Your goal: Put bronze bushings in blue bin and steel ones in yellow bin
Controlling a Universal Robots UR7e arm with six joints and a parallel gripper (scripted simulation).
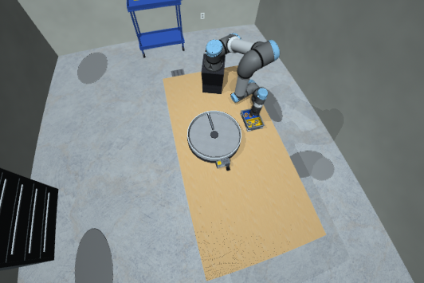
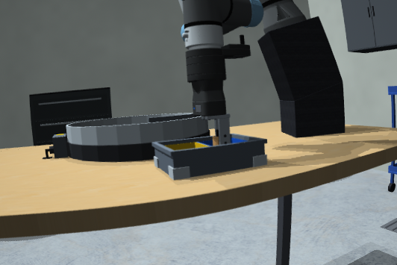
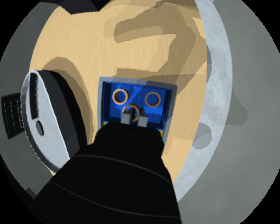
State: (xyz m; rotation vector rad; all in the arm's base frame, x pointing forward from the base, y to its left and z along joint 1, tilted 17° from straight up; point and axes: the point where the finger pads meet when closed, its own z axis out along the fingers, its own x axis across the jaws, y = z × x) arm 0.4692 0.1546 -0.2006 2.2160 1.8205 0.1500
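One bronze bushing (image 2: 216, 140) (image 3: 131, 106) is pinched in my gripper (image 1: 254, 113) (image 2: 220, 142) (image 3: 137, 112), its fingers narrowed onto the sleeve's sides. From the left in the exterior view, a black drawer cabinet (image 1: 28, 219) (image 2: 71, 112) (image 3: 11, 116) stands past the wooden table (image 1: 255, 195) (image 2: 93, 190) (image 3: 71, 45). Next comes a small grey unit with a yellow top (image 1: 223, 163) (image 2: 60, 146), right by the rim of the round turntable (image 1: 201, 143) (image 2: 119, 134) (image 3: 51, 120). Near the turntable sits my dark divided tray (image 1: 255, 129) (image 2: 216, 158) (image 3: 172, 107), with the yellow bin (image 1: 259, 123) (image 2: 185, 146) (image 3: 162, 133) as its left compartment; from above, small grey shapes show in there, too small for me to identify. To the right is the blue bin (image 2: 239, 140) (image 3: 136, 90), and my held sleeve is at this one, close to the divider, long axis about vertical and one open end facing up. I cannot tell whether its lower end touches the bin floor. In the wrist view, a left bronze ring (image 3: 114, 96) and a right bronze ring (image 3: 146, 99) lie apart inside the blue bin, their openings also upward. Farther right, my arm's black pedestal (image 1: 212, 84) (image 2: 310, 78) stands on the table.
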